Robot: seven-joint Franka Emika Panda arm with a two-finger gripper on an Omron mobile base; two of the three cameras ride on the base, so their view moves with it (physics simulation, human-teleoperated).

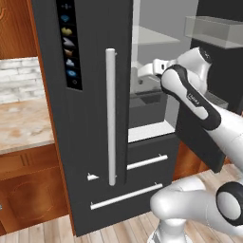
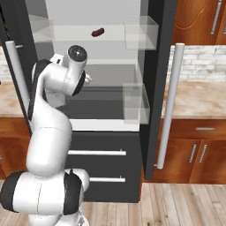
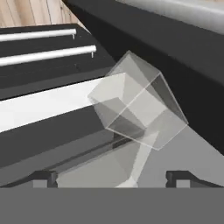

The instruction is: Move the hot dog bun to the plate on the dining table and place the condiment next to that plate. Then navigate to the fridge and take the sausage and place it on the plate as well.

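The fridge (image 1: 90, 118) is tall and dark, and its right door (image 2: 154, 66) stands swung open. On the upper white shelf lies the sausage (image 2: 97, 32), small and dark reddish-brown. My arm reaches into the open compartment below that shelf, to the sausage's left. My gripper (image 3: 113, 179) is open, its two dark fingertips (image 3: 43, 177) wide apart with nothing between them. It looks down past a clear door bin (image 3: 135, 109) at the fridge's lower drawers (image 3: 43, 65). The hot dog bun, plate, dining table and condiment are out of view.
Clear bins (image 2: 140, 32) hang on the open right door beside the shelves. A long silver bar handle (image 1: 110, 114) runs down the partly open left door. Beige counters (image 1: 21, 123) over wooden cabinets (image 2: 198, 150) flank the fridge. Wood floor lies below.
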